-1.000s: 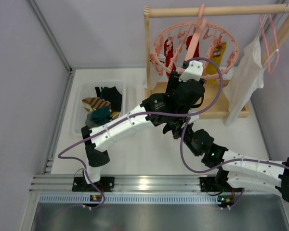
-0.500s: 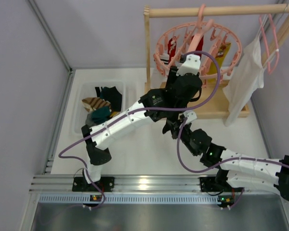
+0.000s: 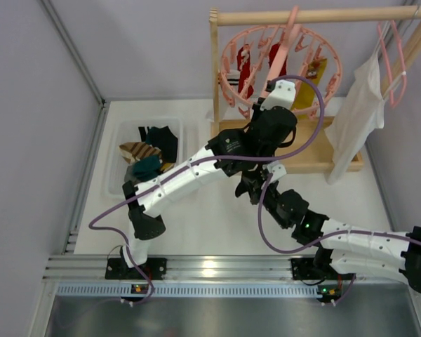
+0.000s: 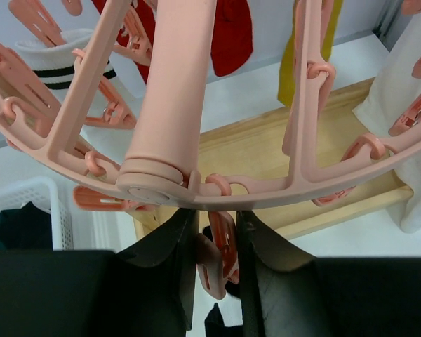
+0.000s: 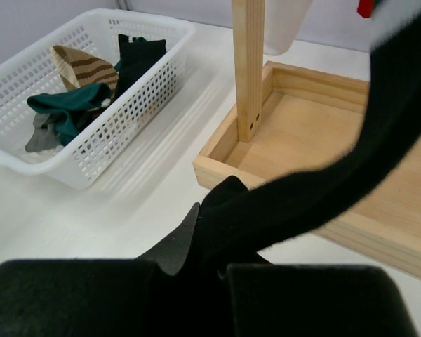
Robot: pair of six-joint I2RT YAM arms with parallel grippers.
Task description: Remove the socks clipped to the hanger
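Hanger ring [image 4: 323,184] hangs at the far rail [image 3: 316,14] with red, yellow and striped socks [image 4: 231,31] clipped on, while the right claw [image 5: 210,260] clamps a taut black sock [image 5: 323,189] and the left claw [image 4: 216,242] pinches one peg [image 4: 223,242], which next needs squeezing open.

- The peg [image 4: 222,246] is pinched in the left claw [image 4: 214,261]. Its lower end shows between the fingers.
- Above that claw, the red sock [image 4: 231,35] and yellow sock [image 4: 289,67] are cut off by the top edge.
- The hanger [image 4: 281,191] ring runs out of the picture on both sides of that claw.
- The black sock [image 5: 351,161] runs up and right from the right claw [image 5: 207,235]. It is blurred and its far end is cut off.
- From above, the left claw is mostly hidden under its own wrist.
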